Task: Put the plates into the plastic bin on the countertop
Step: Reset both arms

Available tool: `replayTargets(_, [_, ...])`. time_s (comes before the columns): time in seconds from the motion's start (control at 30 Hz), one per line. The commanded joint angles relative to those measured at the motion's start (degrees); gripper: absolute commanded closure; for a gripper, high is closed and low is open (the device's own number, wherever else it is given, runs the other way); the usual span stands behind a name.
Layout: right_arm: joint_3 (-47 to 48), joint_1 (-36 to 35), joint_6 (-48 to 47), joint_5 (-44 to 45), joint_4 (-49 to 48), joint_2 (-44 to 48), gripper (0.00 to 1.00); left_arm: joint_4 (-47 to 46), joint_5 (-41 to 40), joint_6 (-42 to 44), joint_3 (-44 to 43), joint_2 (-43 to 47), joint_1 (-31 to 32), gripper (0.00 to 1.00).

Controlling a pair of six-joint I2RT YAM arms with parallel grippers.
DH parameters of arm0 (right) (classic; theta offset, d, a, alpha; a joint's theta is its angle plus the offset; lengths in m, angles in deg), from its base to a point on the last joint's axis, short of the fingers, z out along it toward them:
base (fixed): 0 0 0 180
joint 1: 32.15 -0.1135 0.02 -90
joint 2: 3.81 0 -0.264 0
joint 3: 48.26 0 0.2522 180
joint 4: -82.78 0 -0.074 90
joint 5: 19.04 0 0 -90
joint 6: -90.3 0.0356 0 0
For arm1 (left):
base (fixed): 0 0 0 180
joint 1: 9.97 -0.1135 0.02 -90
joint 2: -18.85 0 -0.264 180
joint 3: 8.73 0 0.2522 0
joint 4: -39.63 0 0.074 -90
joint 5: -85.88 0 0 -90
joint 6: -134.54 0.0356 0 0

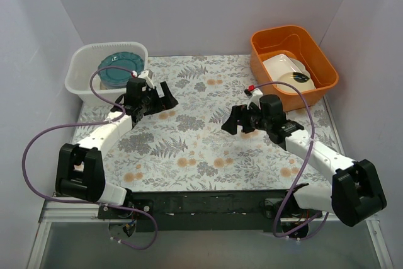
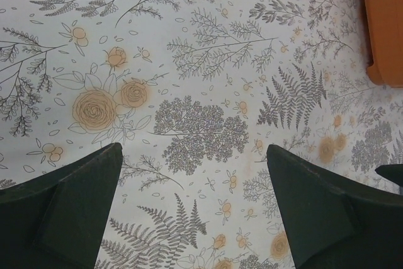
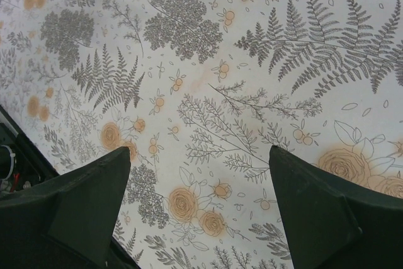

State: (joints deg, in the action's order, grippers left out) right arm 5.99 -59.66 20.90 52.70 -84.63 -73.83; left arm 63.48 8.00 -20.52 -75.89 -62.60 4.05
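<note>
**Status: Both Grippers Open Over the Countertop, Plates in the Plastic Bin**

The countertop (image 1: 201, 149) is a flat pale surface printed with grey ferns and small orange flowers. The plastic bin (image 1: 79, 79) stands at its far left corner, close to the left wall. The plates (image 1: 119, 67) lie inside the bin. The uppermost plate is round, blue-green and lies flat. How many plates lie beneath it cannot be determined.

The left gripper (image 2: 194, 150) hangs over the countertop near the bin's near right corner. Its jaws stand wide apart and hold nothing. In the left wrist view, the two dark fingers (image 2: 69, 212) frame printed surface only, and an edge of the orange tub (image 2: 385, 23) shows at the upper right.

The right gripper (image 3: 200, 150) hangs over the countertop right of centre and points toward the left side. Its jaws are likewise spread wide and hold nothing. In the right wrist view, only the fern and flower print shows between them.

The two grippers are well apart, with a stretch of printed countertop between them.

The orange tub stands at the far right corner of the countertop. It holds a white rectangular dish (image 1: 281, 65) and, on its near side, a cream dish (image 1: 297, 78) with a black blob. A purple cable (image 1: 28, 149) loops out beside each arm.
</note>
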Motion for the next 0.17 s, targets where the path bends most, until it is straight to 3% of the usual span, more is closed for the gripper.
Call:
replayTargets(0.0, [-0.32, 0.17, -0.82, 2.62, 0.64, 1.11, 0.02, -4.1, -0.44, 1.07, 0.41, 3.13, 0.66, 0.02])
replayTargets(0.13, [0.73, 0.17, -1.0, 2.88, 0.11, 0.06, 0.02, -4.81, -1.92, 0.02, 2.16, 5.16, 0.66, 0.02])
